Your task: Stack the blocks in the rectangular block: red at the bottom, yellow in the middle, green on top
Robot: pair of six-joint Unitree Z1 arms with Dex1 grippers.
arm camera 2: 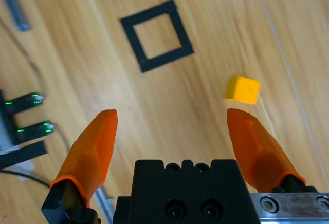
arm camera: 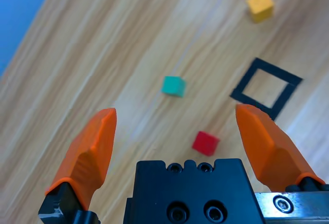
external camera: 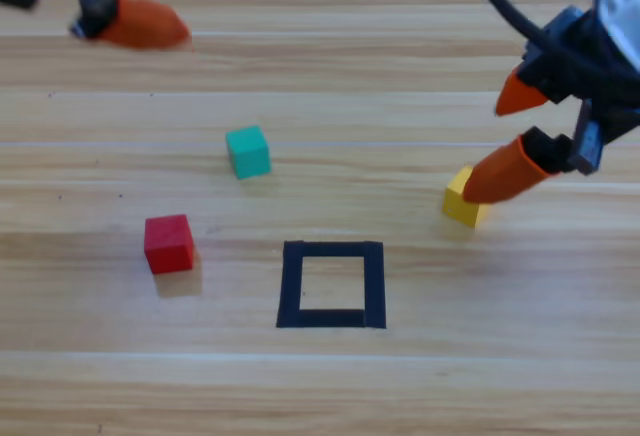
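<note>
wooden table (external camera: 420,386) — pale planks | blue surface (arm camera: 18,8) past its edge | cables (arm camera 2: 31,70) — beside table

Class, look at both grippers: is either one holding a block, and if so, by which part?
Nothing is held. The right gripper is open above the table near the yellow cube; the left gripper is open too, away from the blocks.
</note>
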